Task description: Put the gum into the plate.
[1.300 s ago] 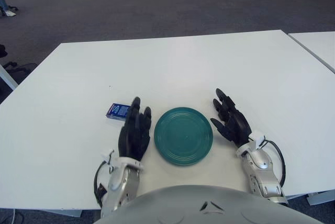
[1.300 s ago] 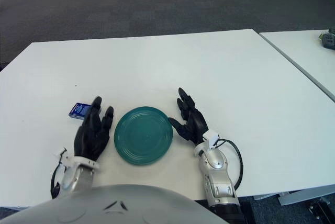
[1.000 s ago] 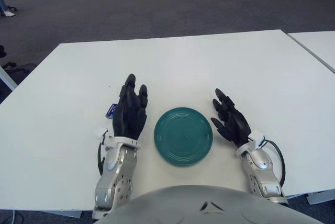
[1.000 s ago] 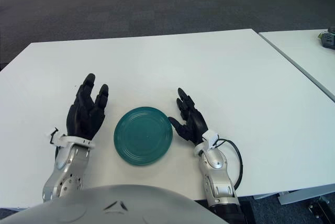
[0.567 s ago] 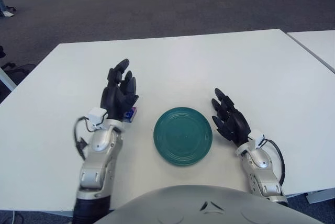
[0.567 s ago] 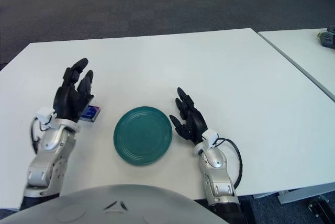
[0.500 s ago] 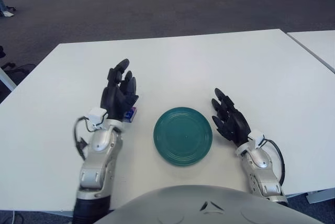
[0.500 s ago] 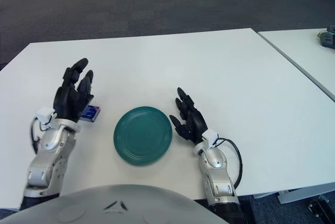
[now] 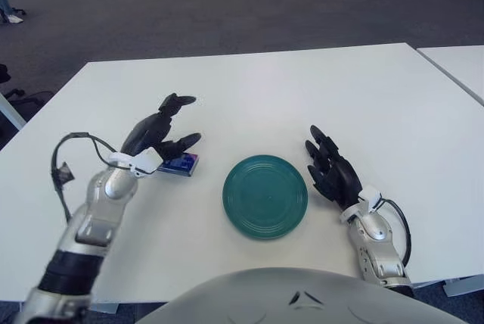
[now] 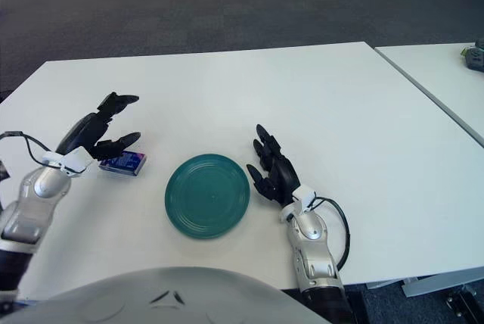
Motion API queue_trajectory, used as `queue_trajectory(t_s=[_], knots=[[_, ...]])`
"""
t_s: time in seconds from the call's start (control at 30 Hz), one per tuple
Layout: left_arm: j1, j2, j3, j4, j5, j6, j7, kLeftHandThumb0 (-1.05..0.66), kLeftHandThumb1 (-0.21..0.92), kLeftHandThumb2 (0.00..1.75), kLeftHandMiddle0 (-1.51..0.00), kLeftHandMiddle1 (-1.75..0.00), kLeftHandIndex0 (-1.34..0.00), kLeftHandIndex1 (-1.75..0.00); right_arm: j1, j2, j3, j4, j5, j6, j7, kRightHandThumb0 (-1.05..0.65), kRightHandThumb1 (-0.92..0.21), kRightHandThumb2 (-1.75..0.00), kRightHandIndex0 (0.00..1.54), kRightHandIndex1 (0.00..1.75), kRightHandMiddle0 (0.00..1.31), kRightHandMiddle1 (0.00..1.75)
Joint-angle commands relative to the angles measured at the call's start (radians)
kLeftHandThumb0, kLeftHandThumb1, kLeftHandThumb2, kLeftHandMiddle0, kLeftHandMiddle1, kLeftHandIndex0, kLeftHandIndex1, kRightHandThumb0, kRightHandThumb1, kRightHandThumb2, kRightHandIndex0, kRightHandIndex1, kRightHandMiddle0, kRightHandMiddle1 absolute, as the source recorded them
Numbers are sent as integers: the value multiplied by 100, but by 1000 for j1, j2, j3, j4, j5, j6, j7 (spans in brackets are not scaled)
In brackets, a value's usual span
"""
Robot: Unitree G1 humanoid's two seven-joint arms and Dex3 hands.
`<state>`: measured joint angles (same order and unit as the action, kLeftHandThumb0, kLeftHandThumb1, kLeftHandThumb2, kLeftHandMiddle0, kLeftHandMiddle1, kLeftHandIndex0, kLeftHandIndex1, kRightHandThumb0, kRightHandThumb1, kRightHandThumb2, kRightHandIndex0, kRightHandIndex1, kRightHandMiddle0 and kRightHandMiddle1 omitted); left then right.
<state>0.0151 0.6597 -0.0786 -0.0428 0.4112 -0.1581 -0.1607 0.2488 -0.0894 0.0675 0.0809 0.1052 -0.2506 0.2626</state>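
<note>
Left hand (image 9: 160,133), fingers spread and empty, above gum (image 9: 180,163): lower it squarely over the pack before closing, plate (image 9: 265,196) just beside

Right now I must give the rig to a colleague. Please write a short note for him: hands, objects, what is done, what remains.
Left hand: fingers spread, holding nothing, poised at the gum pack, from its left side; contact cannot be confirmed.
Right hand: idle, open, just right of the plate.
Gum pack: lying flat on the white table, left of the plate and clear of it.
Plate: green, nothing in it.
Done: the approach only.
Left: grasp the gum, carry it right, release it in the plate.
</note>
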Motion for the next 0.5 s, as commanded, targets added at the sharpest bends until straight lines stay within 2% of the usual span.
queue_trajectory(t_s=[0.0, 0.1, 0.3, 0.47], knots=[[-107, 76, -72, 181, 101, -92, -34, -93, 92, 39, -38, -8, -4, -98, 18, -1, -4, 61, 1, 45, 1, -77, -92, -48, 12, 0, 1, 7], [-149, 87, -109, 278, 143, -127, -29, -97, 92, 37, -33, -5, -1, -93, 17, -1, -7, 63, 6, 44, 5, -77, -92, -48, 12, 0, 1, 8], [-164, 88, -138, 317, 184, -137, -28, -99, 92, 32, -28, -2, 0, -87, 13, -5, -21, 77, 23, 36, 20, -76, -92, -45, 14, 0, 0, 15], [-184, 83, -163, 371, 211, -140, -26, -99, 92, 28, -24, 0, 0, -86, 6, -1, -41, 99, 65, 40, 41, -73, -92, -35, 15, 0, 0, 21]])
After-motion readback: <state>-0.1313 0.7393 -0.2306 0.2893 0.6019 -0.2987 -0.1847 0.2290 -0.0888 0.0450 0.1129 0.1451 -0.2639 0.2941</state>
